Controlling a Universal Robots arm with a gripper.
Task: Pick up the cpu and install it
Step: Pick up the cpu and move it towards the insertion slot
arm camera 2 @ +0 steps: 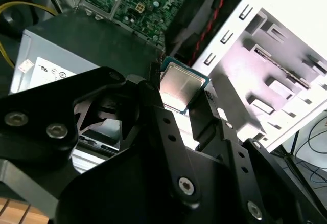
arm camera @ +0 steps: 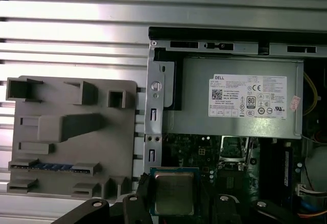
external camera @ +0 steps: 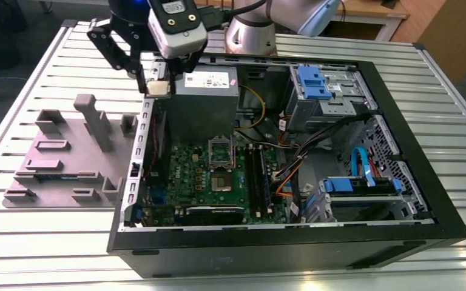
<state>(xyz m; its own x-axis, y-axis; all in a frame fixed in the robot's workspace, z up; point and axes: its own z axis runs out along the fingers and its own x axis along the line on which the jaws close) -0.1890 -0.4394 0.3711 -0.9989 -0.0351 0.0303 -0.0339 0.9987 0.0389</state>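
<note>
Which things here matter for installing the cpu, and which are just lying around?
For the job:
cpu, held in the gripper
green motherboard

Just lying about:
grey parts holder
power supply box
blue drive brackets

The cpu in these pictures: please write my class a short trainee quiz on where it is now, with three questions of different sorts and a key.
1. Multiple choice: the gripper is shut on A) the cpu, B) a cable, C) nothing.
2. True or false: the cpu sits in place on the green circuit board.
3. Fill in: in the exterior view, the grey holder tray lies outside the computer case, on that view's ____.

Key: 1 A; 2 false; 3 left.
</note>
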